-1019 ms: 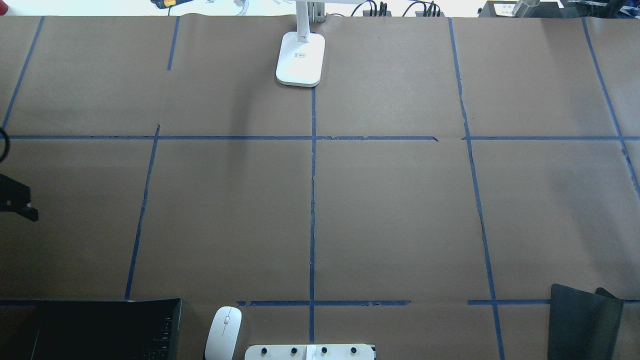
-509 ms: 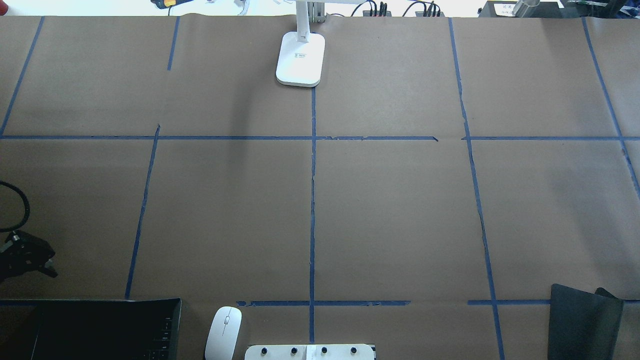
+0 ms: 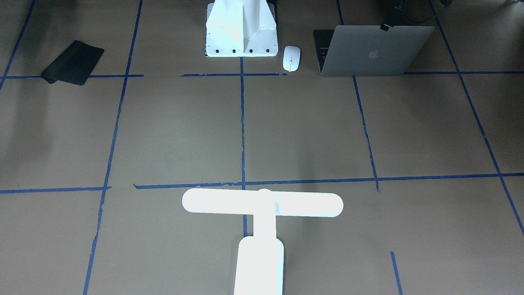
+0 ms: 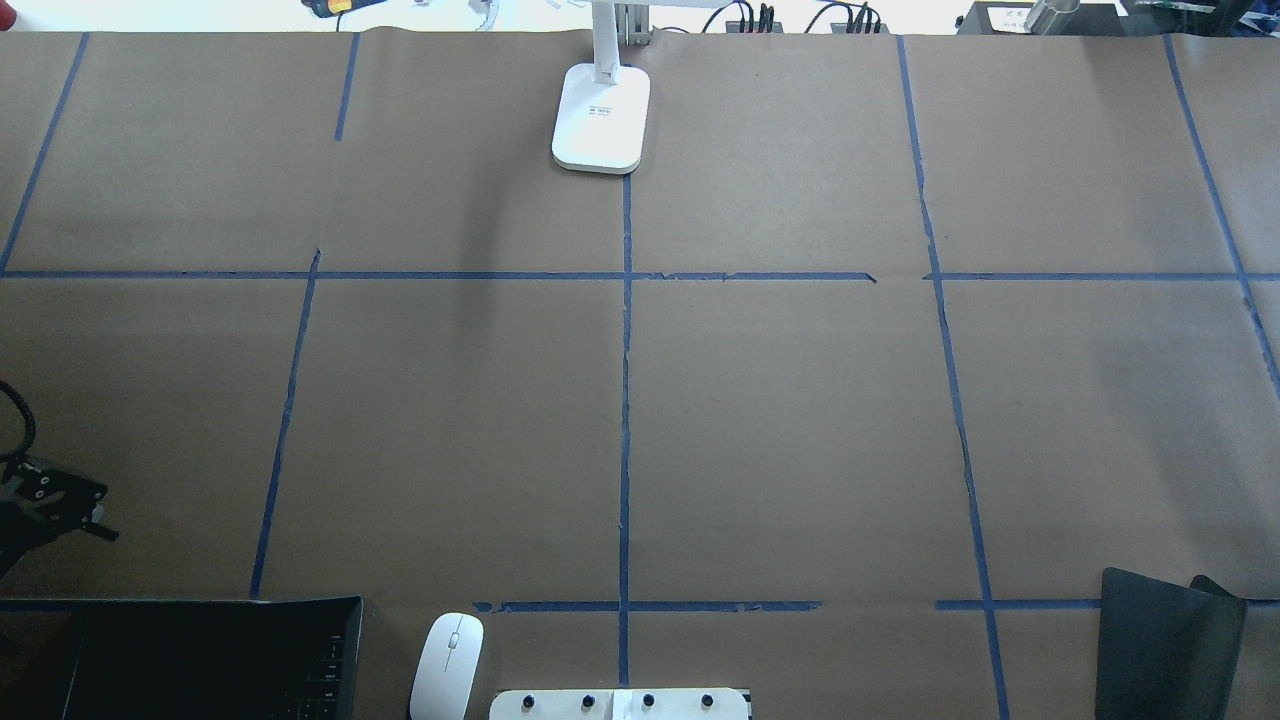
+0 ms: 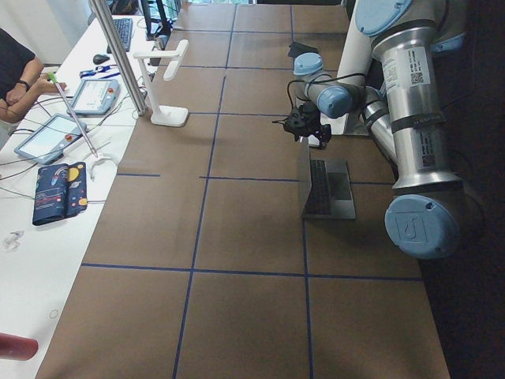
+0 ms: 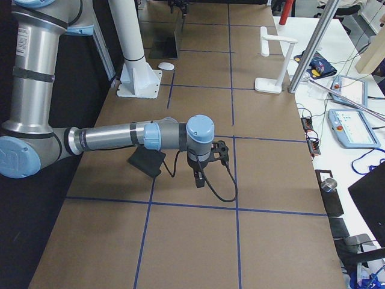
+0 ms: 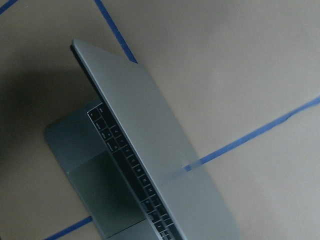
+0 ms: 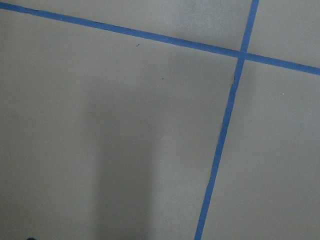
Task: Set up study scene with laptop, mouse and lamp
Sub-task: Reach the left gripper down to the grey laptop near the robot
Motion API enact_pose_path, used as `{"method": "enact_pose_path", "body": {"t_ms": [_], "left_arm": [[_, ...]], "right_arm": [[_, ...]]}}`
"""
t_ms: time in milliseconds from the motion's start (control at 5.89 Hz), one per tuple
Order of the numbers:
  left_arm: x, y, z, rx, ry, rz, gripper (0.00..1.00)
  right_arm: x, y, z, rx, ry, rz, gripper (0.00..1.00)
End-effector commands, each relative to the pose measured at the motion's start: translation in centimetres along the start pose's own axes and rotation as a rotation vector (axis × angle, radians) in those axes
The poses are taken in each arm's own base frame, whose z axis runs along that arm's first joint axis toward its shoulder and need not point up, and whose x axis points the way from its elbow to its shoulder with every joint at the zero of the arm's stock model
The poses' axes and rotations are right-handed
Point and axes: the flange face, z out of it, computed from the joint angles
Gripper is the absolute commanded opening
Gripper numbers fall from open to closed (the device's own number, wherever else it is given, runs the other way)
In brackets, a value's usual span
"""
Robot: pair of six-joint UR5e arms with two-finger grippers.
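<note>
Brown paper marked with blue tape lines covers the table (image 4: 800, 400). On it are one laptop (image 3: 372, 53), one mouse (image 3: 291, 58), one lamp (image 3: 262, 205) and one black pad (image 3: 73, 62). The laptop stands open at the robot's near edge, on its left. The mouse lies between it and the white pedestal (image 3: 240, 32). The lamp stands upright at the far edge, on the middle line. The left gripper (image 5: 306, 134) hangs close over the laptop's lid. The right gripper (image 6: 200, 173) hangs over bare paper near the pad. I cannot tell whether either is open or closed.

— How stands the silver-and-blue left arm (image 5: 413, 118)?
— Folded close; its black left gripper (image 5: 308, 130) points down. The right arm (image 6: 120, 137) stretches level, black right gripper (image 6: 200, 171) downward. Neither grips anything.
</note>
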Motion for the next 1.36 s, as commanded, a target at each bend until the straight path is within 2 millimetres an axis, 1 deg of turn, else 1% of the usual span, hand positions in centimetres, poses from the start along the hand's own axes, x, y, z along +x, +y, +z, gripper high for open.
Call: {"method": "enact_pose_path", "body": {"t_ms": [0,170,509,679,849,1019,1189], "left_arm": [[0.1,0.9,1.2,0.046,0.031,-0.084,1.00],[0.1,1.2,1.9,0.072,0.039,-0.096,1.00],[-0.5,2.4,3.8,0.091,0.014,-0.100,1.00],[-0.4,2.4,4.1,0.099,0.018,-0.111,1.00],[-0.1,2.2,4.7,0.113,0.018,-0.117,0.98],[0.7,2.2,5.6,0.127,0.032,-0.145,0.93],[0.7,2.0,6.1,0.135,0.027,-0.150,0.80]], "right_arm": [[0.0,0.1,0.0,0.011,0.002,-0.013,1.00],[-0.1,0.1,-0.1,0.014,0.002,-0.017,1.00],[-0.2,0.1,-0.2,0.016,0.004,-0.020,1.00],[-0.2,0.1,-0.3,0.018,0.005,-0.020,1.00],[-0.3,0.1,-0.4,0.019,0.005,-0.021,1.00],[-0.4,0.1,-0.5,0.021,0.006,-0.025,1.00],[-0.7,0.1,-0.8,0.026,0.010,-0.030,1.00]]}}
